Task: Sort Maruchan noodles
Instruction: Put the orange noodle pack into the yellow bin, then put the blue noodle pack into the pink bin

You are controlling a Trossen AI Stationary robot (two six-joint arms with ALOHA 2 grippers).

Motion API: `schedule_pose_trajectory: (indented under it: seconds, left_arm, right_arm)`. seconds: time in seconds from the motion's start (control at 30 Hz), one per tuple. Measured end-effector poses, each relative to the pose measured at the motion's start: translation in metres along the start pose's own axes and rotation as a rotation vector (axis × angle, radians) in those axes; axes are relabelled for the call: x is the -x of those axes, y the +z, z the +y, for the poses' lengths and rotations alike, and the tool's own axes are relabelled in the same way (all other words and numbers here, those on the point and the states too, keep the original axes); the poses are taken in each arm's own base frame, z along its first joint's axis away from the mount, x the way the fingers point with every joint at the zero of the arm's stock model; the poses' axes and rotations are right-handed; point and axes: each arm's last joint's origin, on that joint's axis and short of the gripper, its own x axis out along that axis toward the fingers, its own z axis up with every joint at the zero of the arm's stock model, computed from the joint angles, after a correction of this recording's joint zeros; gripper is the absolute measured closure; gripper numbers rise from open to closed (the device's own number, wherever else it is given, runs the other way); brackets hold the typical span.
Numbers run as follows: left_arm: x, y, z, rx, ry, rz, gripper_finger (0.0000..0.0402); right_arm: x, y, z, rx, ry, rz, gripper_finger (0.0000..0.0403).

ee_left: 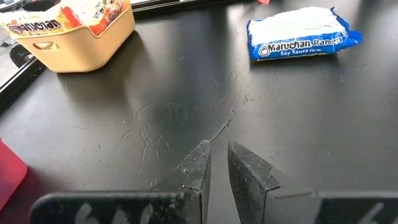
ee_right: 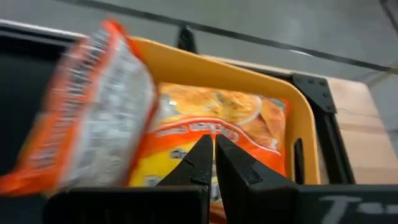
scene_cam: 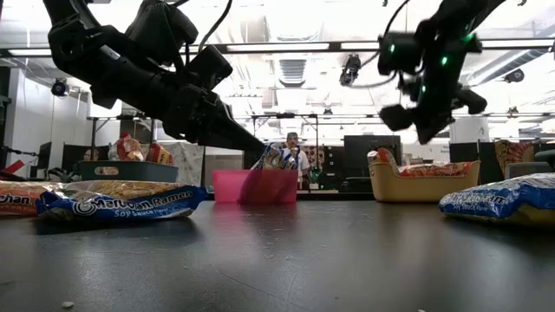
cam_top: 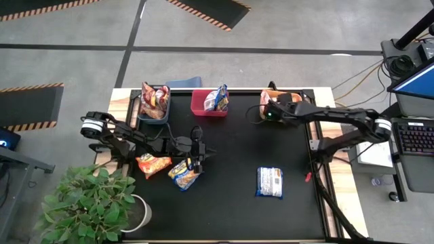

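Note:
My left gripper (ee_left: 219, 155) hovers low over the black mat, its fingers nearly together and empty. Beside it lie an orange noodle packet (cam_top: 153, 164) and a blue-and-yellow one (cam_top: 184, 173), flat on the mat. A white-and-blue packet (cam_top: 270, 181) lies farther toward the table's right edge. My right gripper (ee_right: 212, 149) is shut and empty above the orange bin (ee_right: 249, 71). In the bin an orange packet (ee_right: 217, 118) lies flat, and a second, blurred one (ee_right: 87, 106) stands tilted at the bin's edge.
At the far edge, a dark grey bin (cam_top: 154, 103) holds packets and a red bin (cam_top: 201, 103) holds a blue-and-yellow packet (cam_top: 217, 98). A potted plant (cam_top: 88, 203) stands at the near left corner. Bare mat (cam_top: 230, 146) lies between the two arms.

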Motion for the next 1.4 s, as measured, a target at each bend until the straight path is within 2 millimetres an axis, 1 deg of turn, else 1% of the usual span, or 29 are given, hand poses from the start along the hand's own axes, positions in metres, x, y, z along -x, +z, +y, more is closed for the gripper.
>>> schedule_pose_trajectory:
  seconds: [0.2, 0.3, 0.4, 0.57, 0.7, 0.8, 0.9, 1.13, 1.4]
  left_arm:
    - [0.0, 0.0, 0.0, 0.0, 0.0, -0.001, 0.0364]
    - [0.0, 0.0, 0.0, 0.0, 0.0, -0.001, 0.0364]
    - [0.0, 0.0, 0.0, 0.001, 0.0, -0.002, 0.0364]
    - [0.0, 0.001, 0.0, 0.032, 0.001, -0.006, 0.0364]
    - [-0.001, 0.005, 0.0, 0.048, 0.0, -0.018, 0.0364]
    - [-0.001, 0.005, 0.0, 0.048, 0.0, -0.018, 0.0364]
    - [-0.001, 0.005, 0.0, 0.048, 0.0, -0.018, 0.0364]
    - [-0.001, 0.005, 0.0, 0.045, 0.0, -0.017, 0.0364]
    - [-0.001, 0.005, 0.0, 0.029, 0.0, -0.016, 0.0364]
  right_arm:
    - [0.043, 0.002, 0.005, 0.025, 0.203, -0.047, 0.0394]
    - [0.064, 0.0, 0.012, 0.085, 0.346, -0.012, 0.0394]
    - [0.084, -0.006, 0.023, 0.174, 0.511, 0.07, 0.0394]
    - [0.114, -0.026, 0.04, 0.315, 0.767, 0.261, 0.0394]
    - [0.131, -0.048, 0.05, 0.383, 0.855, 0.389, 0.0394]
    - [0.137, -0.06, 0.053, 0.403, 0.868, 0.447, 0.0394]
    - [0.14, -0.067, 0.055, 0.401, 0.862, 0.485, 0.0394]
    - [0.141, -0.071, 0.057, 0.372, 0.872, 0.599, 0.0394]
    - [0.149, -0.079, 0.055, 0.328, 0.879, 0.714, 0.0394]
